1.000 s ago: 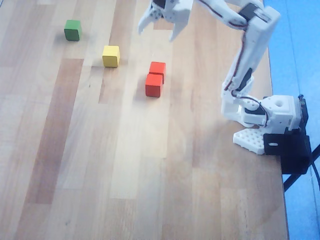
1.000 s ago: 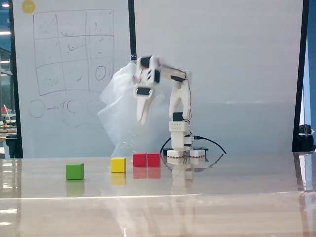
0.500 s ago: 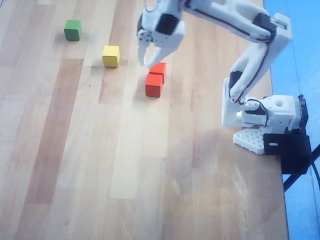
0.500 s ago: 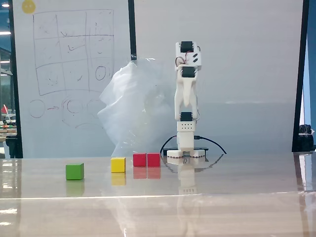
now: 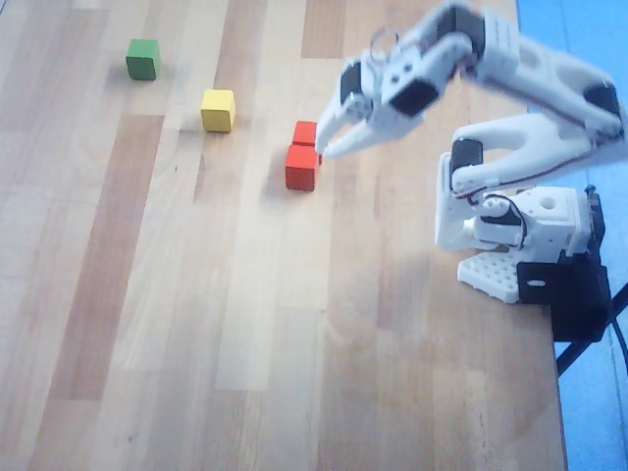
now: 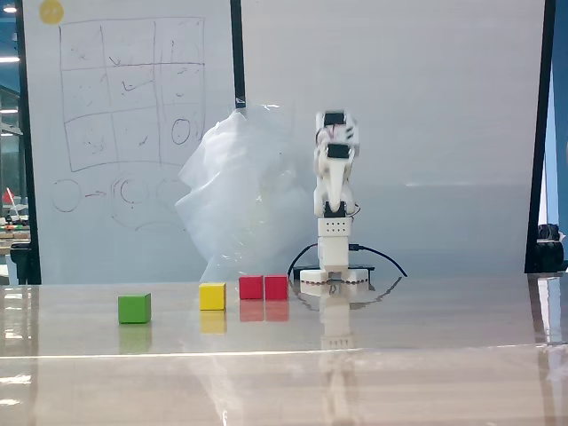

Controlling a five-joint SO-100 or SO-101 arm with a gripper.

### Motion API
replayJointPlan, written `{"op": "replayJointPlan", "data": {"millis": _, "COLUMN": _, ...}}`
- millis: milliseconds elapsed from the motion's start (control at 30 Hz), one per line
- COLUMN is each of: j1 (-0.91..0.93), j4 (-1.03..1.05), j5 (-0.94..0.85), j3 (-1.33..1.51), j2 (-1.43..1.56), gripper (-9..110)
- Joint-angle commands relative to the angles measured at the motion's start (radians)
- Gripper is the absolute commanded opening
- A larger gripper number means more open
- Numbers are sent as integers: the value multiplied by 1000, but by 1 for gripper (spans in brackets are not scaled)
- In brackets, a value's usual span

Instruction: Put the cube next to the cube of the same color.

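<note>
**Two red cubes side by side, arm poised just above them**

The wooden table (image 5: 177, 324) takes up nearly the whole overhead view, its planks running lengthwise, and everything else can be placed against the yellow cube (image 5: 218, 109) sitting on it.

Behind the table in the fixed view, a whiteboard (image 6: 124, 133) with a drawn grid stands above and to the left of the yellow cube, and a crumpled clear plastic bag (image 6: 235, 195) rises right behind it.

The white arm (image 5: 530, 88) is bolted at the table's edge, far to the right of the yellow cube in the overhead view, and it reaches back over the wood towards the cubes. Its gripper (image 5: 327, 144) hangs to the right of the yellow cube, tips pointing down close beside the farther red block. The fingers are spread a little and hold nothing.

The green cube (image 5: 142, 59) sits alone, up and to the left of the yellow cube in the overhead view, well apart from it.

The cube (image 5: 305, 131) lies to the right of the yellow cube, just under the fingertips. The cube of the same color (image 5: 302, 167) touches it, or very nearly does. In the fixed view the pair stands shoulder to shoulder just right of the yellow cube.
</note>
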Motion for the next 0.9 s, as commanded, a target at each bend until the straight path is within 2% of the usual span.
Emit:
{"op": "replayJointPlan", "data": {"millis": 0, "j1": 98, "j4": -163, "j5": -75, "j3": 291, "j2": 38, "gripper": 0}}
{"op": "replayJointPlan", "data": {"millis": 267, "j1": 187, "j4": -212, "j5": -103, "j3": 503, "j2": 130, "gripper": 0}}
{"op": "replayJointPlan", "data": {"millis": 867, "j1": 181, "j4": -198, "j5": -100, "j3": 522, "j2": 187, "gripper": 0}}
